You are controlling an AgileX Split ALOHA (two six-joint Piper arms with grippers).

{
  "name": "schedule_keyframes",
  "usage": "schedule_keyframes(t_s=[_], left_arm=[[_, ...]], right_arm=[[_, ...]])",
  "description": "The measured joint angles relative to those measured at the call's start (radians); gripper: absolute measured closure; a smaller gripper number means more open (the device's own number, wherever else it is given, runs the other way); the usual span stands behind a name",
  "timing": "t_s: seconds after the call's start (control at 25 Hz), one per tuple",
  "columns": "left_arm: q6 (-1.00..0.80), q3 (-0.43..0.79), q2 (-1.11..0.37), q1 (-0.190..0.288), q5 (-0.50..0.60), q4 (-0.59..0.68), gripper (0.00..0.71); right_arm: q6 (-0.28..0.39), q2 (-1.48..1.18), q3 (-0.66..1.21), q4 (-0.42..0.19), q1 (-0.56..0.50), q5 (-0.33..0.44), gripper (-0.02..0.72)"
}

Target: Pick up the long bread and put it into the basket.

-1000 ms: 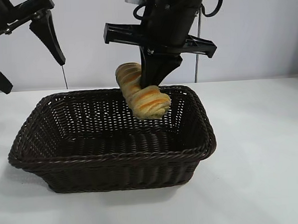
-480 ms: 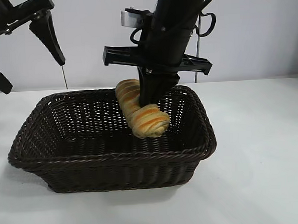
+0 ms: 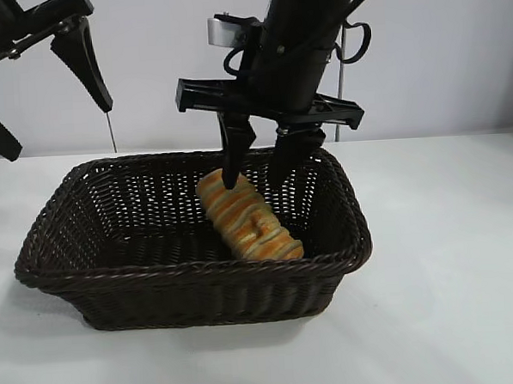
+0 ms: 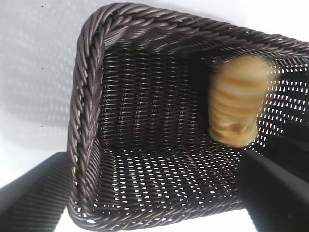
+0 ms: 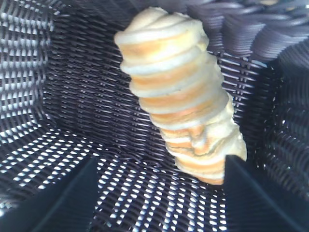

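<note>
The long bread point(image 3: 249, 218) lies slantwise on the floor of the dark wicker basket point(image 3: 202, 294), towards its right half. My right gripper point(image 3: 252, 182) hangs just above the loaf inside the basket, open, with nothing between its fingers. In the right wrist view the bread point(image 5: 181, 96) lies free on the weave point(image 5: 72, 72), one end beside a finger of the open gripper point(image 5: 161, 203). My left gripper point(image 3: 60, 132) is parked high at the upper left, open and empty. Its wrist view looks down on the basket rim point(image 4: 84, 111) and the bread point(image 4: 236, 104).
The basket stands on a white table point(image 3: 450, 276) in front of a plain white wall. Bare tabletop surrounds it on every side. A thin cable point(image 3: 343, 76) hangs behind the right arm.
The right gripper lowered the bread into the basket and opened. The loaf dropped out of the jaws onto the basket floor. The left arm stayed still.
</note>
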Motion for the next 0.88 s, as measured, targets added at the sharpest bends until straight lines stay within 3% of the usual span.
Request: schedule_keyframes(t_s=[0.24, 0.68, 0.88], left_arm=[[0.000, 0.000, 0.000, 0.000, 0.000, 0.000, 0.042], [0.000, 0.000, 0.000, 0.000, 0.000, 0.000, 0.042], [0.000, 0.000, 0.000, 0.000, 0.000, 0.000, 0.042]], right_arm=[[0.021, -0.042, -0.001, -0.038, -0.005, 0.052, 0.064], [0.042, -0.131, -0.003, -0.102, -0.115, 0.191, 0.059], [0.055, -0.159, -0.003, -0.148, -0.136, 0.209, 0.059]])
